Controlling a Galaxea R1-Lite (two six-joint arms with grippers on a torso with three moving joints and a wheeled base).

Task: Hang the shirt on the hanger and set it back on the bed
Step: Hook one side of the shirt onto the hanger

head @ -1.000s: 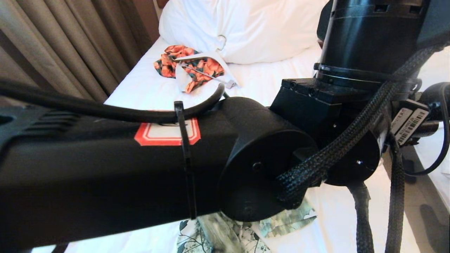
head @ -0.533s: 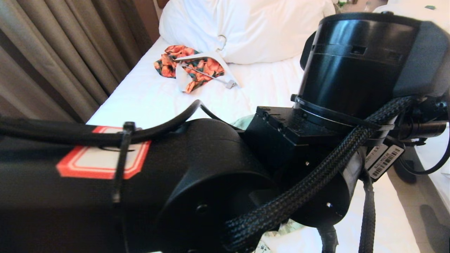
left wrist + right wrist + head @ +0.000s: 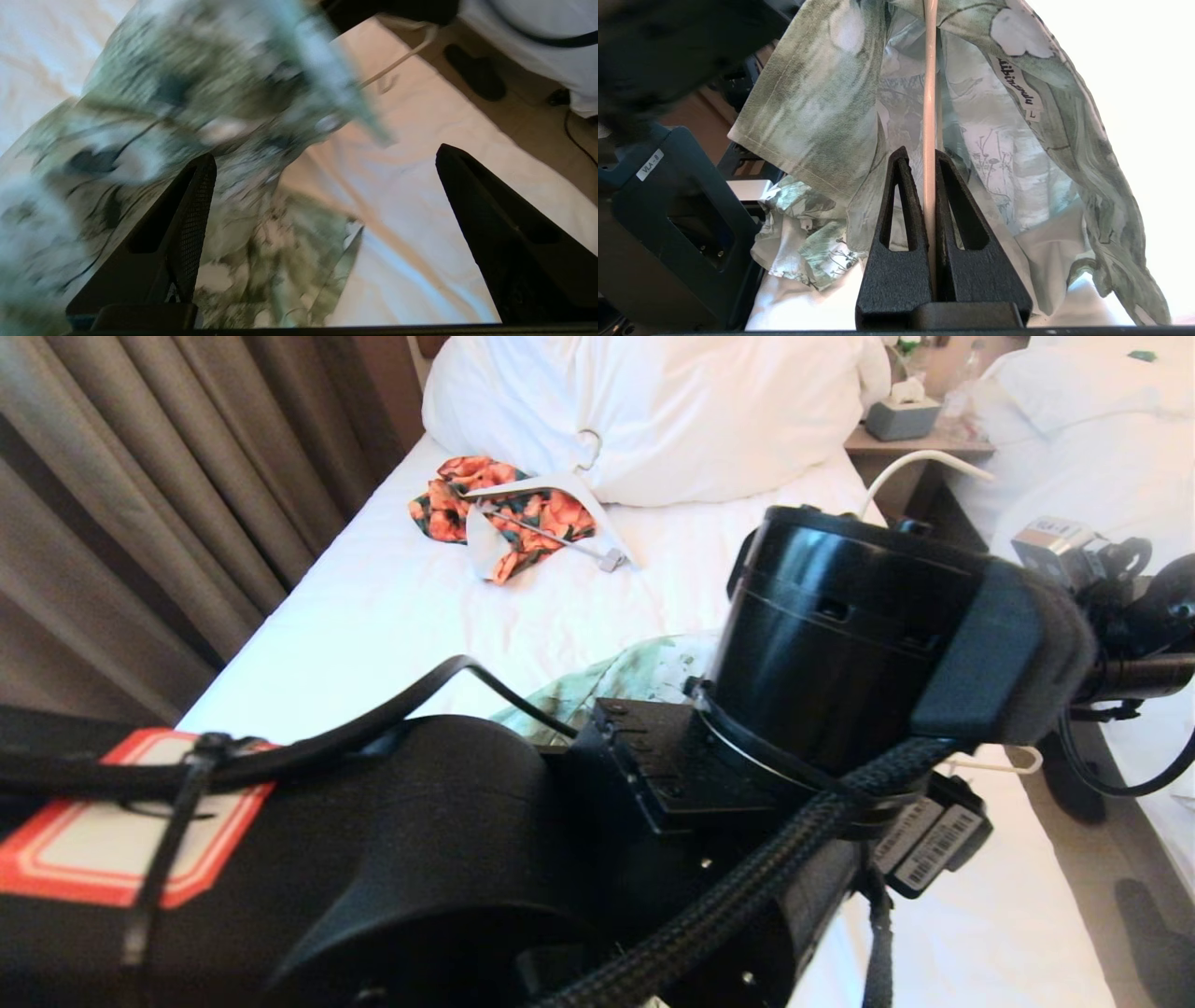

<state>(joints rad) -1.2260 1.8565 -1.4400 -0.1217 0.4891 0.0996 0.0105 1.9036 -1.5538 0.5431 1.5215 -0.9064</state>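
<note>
Right wrist view shows the right claw (image 3: 930, 163) clamped on the hanger (image 3: 930, 93), whose rod runs straight up-frame inside the draped shirt (image 3: 822, 107), while the left claw (image 3: 327, 158) gapes empty over shirt and bed (image 3: 411, 261).

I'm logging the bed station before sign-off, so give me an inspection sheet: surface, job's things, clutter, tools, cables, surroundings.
Surface: bed, wrinkled white sheet, big pillows at its head.
Job's things: shirt draped over the hanger, part lying on the sheet.
Clutter: orange floral garment on a white clip hanger, by the pillows.
Tools: left tool open above the shirt, holding nothing; right tool shut on the hanger's rod.
Cables: braided sleeve and black cable along the left arm.
Surroundings: curtains, nightstand with tissue box, neighbouring bed.
</note>
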